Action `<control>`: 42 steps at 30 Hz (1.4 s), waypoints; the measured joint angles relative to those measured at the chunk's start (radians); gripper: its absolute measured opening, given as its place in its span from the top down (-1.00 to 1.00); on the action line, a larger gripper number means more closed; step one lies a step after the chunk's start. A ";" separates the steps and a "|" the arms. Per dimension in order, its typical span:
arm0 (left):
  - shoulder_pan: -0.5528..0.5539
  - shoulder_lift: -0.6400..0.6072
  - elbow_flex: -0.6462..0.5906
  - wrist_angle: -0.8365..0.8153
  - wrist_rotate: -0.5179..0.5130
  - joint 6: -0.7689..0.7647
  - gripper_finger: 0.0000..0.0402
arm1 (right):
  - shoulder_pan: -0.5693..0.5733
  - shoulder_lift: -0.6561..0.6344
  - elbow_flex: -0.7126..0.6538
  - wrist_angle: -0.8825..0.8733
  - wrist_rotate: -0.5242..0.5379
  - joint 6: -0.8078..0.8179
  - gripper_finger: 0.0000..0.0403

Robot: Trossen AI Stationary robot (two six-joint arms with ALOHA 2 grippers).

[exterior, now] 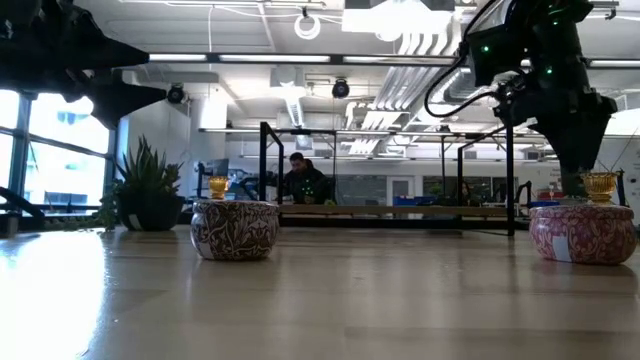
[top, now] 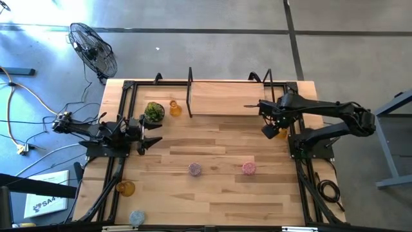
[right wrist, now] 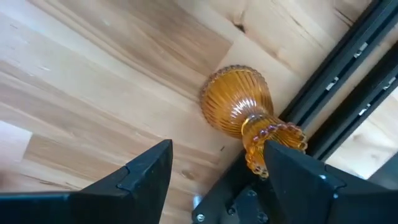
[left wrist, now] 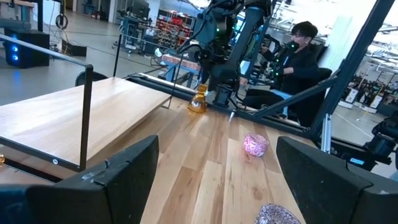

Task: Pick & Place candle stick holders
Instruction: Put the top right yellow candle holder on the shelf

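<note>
Six candle stick holders are shown spread over the pale wooden table [top: 212, 151], none gathered to one place, so the task is judged to be at an early stage. The right gripper [right wrist: 214, 165] is poised over a ribbed amber glass bottle-shaped holder [right wrist: 239, 106] standing upright at the table's right edge beside the dark frame rail [right wrist: 339, 93]; its fingers are seen apart on either side of the beaded neck, one close against it, with no clamp made out. A second amber holder [top: 174, 107] stands just beside a small green leafy plant [top: 153, 112], and a third [top: 125, 188] lies near the left front edge. The short round lilac holder [top: 194, 169] and pink holder [top: 249, 168] sit mid-table, well apart; the pale blue one [top: 136, 218] is at the front edge. The left gripper [left wrist: 214, 177] waits at the left side, fingers apart and empty. No destination can be identified. In the low view the two round holders hide what lies behind them, and a seated person [left wrist: 298, 56] is seen beyond the table.
</note>
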 joint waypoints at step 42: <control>0.000 0.000 0.000 -0.015 0.054 0.000 -0.60 | 0.061 0.002 -0.101 0.031 0.111 -0.094 0.94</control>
